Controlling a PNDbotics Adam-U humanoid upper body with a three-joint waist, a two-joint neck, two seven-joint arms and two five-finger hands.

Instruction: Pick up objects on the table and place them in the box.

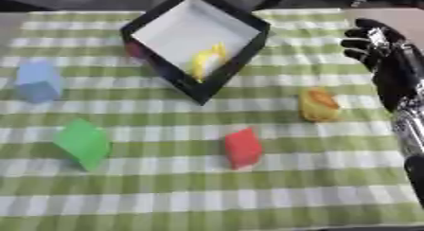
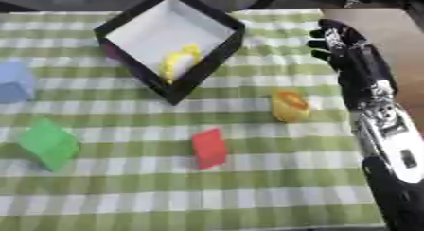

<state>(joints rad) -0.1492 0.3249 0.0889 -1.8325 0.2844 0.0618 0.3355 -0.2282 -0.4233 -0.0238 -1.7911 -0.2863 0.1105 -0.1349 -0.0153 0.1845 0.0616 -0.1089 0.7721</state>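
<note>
Fingers of right hand open, empty; one box, four objects outside.

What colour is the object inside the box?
Yellow object in the box; left eye view shows it best.

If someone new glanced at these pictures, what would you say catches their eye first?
Probably the black box with its white inside, set cornerwise at the far middle of the green checked tablecloth, a yellow object lying in it. Next come the bright pieces on the cloth: a blue block far left, a green block near left, a red block in the middle, an orange-yellow object right. The right hand hangs at the right edge.
</note>
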